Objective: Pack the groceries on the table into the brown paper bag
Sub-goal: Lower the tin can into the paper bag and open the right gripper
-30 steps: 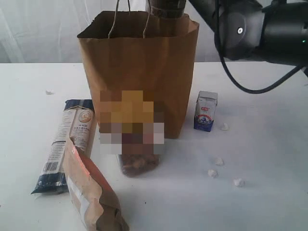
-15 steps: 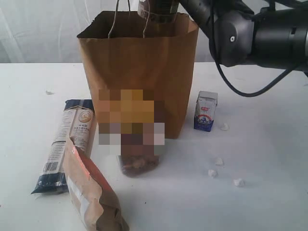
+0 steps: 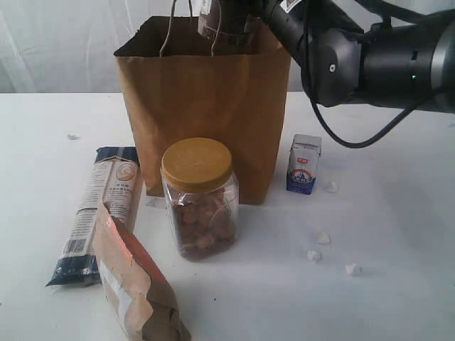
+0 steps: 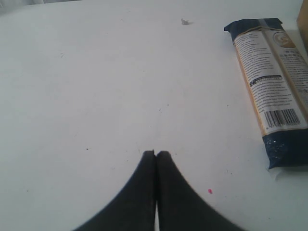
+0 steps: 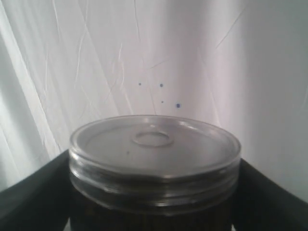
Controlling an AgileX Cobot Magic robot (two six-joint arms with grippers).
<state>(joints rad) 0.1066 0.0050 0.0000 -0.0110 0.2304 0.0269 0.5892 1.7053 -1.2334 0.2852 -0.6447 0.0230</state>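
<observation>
The right pincer (image 5: 154, 185) grips a small plastic tub (image 5: 154, 142) by its sides, a dark finger (image 5: 31, 197) pressed against each flank, with the tub's flat clear lid facing the wrist camera. In the exterior view the tub (image 3: 217, 18) hangs at the open mouth of the brown paper bag (image 3: 206, 106), just behind the cord handles (image 3: 170, 28), and its lower edge meets the bag's rim. The bag stands upright at the middle of the white counter (image 3: 398, 234). A clear jar with a yellow lid (image 3: 199, 199) stands upright just in front of the bag, and a small white and blue carton (image 3: 304, 165) stands beside the bag's right edge. On the left a long navy and beige pasta packet (image 3: 99, 213) lies flat, and a brown and orange pouch (image 3: 135, 284) lies beside its near end. A few white crumbs (image 3: 314, 256) are scattered right of the jar. The left pincer (image 4: 155, 155) is closed and empty - its fingers meet tip to tip - and it hovers over bare counter with the pasta packet off to one side.
</observation>
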